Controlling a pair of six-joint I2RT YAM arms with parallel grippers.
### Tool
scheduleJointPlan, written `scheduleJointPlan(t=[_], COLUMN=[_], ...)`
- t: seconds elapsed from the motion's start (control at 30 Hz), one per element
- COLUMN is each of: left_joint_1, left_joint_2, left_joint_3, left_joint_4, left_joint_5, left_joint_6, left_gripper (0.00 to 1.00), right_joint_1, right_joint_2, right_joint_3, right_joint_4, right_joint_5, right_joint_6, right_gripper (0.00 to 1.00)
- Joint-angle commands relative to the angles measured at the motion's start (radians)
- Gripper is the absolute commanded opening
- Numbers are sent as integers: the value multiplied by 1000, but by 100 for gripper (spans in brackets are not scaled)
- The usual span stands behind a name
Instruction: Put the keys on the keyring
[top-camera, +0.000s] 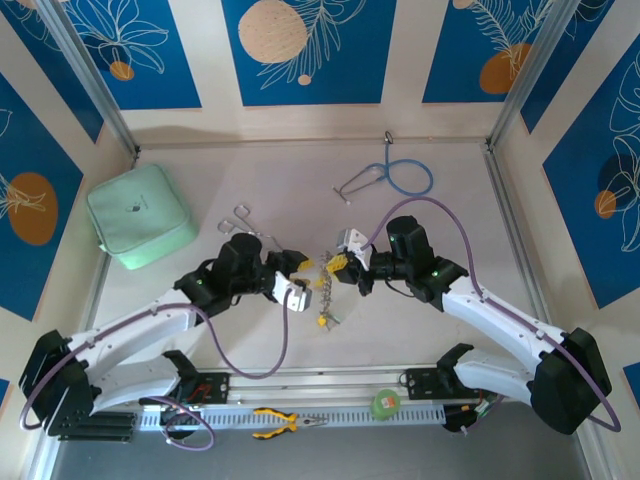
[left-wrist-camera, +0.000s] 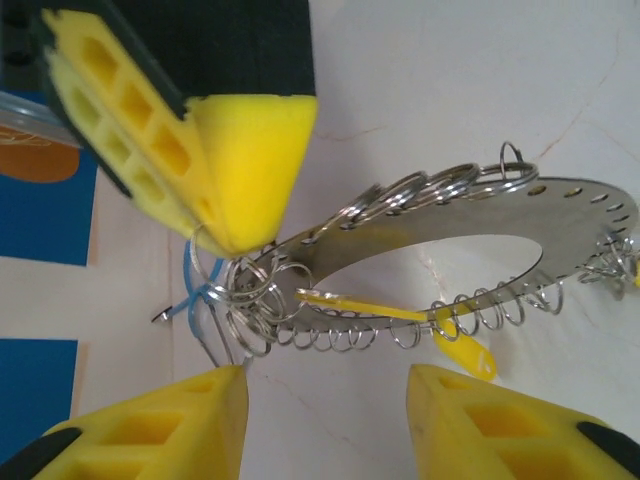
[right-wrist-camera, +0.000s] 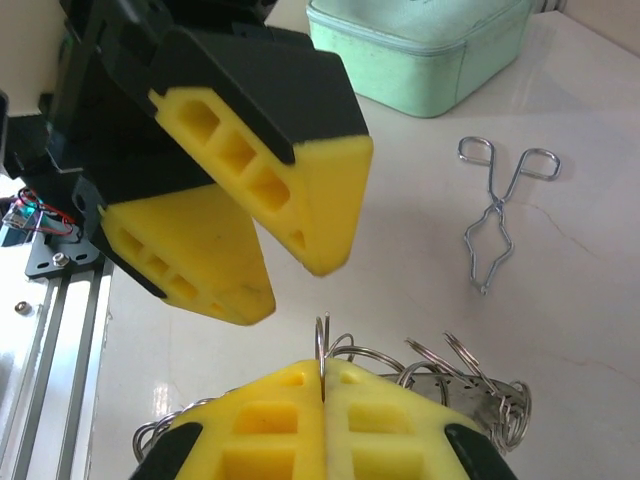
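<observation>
The keyring is a wide flat silvery ring with holes and many small split rings round its rim. It hangs above the table between the two grippers. My right gripper is shut on one small split ring at its rim. A yellow-headed key hangs from the rim's near side, and more yellow keys dangle below. My left gripper is open just short of the ring, nothing between its fingers.
A mint green case sits at the left. Silver forceps lie behind the left arm. A blue-tubed stethoscope lies at the back. Yellow-handled pliers and a green roll rest on the front rail.
</observation>
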Motion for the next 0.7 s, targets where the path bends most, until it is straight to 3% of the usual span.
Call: scheduleJointPlan(t=[0.0, 0.07, 0.17, 0.33, 0.67], left_joint_1=[7, 33, 89, 127, 131], left_joint_2=[-54, -54, -22, 51, 147], left_joint_3=[26, 79, 158, 237, 295], left_joint_4=[-70, -145, -273, -372, -397], left_joint_5=[10, 61, 222, 404, 500], left_joint_6=[-158, -253, -340, -408, -481], left_gripper=[46, 45, 41, 38, 36], right_joint_1=[-3, -2, 2, 11, 44], right_joint_2=[-11, -16, -26, -39, -11], right_joint_3=[5, 6, 10, 15, 37], right_joint_4=[42, 29, -8, -45, -42], right_joint_5=[-63, -79, -98, -99, -88], right_joint_6=[-26, -61, -122, -200, -217], right_gripper=[0, 0, 0, 0, 0])
